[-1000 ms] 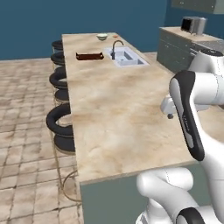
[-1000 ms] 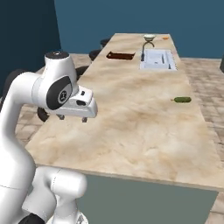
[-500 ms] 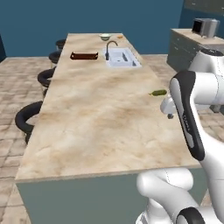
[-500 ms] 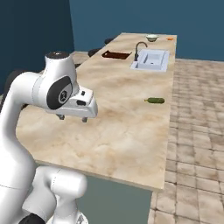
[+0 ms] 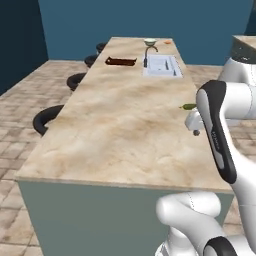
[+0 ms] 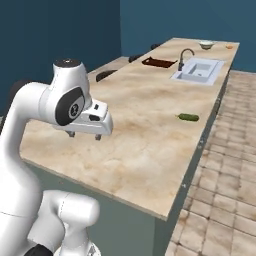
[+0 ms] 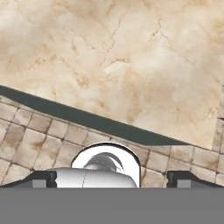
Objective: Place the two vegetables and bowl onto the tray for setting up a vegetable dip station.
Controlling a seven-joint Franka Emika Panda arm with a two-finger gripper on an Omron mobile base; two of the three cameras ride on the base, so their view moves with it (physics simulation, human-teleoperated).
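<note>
Gripper (image 6: 84, 135) empty, fingers spread wide, at frame left above the table (image 6: 150, 110). We advise approaching the cucumber (image 6: 187, 117) at right-centre first, descending squarely over it.

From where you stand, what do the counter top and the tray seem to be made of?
The counter top looks like polished marble or stone: beige with darker veins. The tray looks like dark reddish-brown wood or plastic with a matte finish; it is too far away to tell which.

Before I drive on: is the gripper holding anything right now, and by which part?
Nothing is held. The gripper is open over bare counter; the cucumber lies apart on the counter.
</note>
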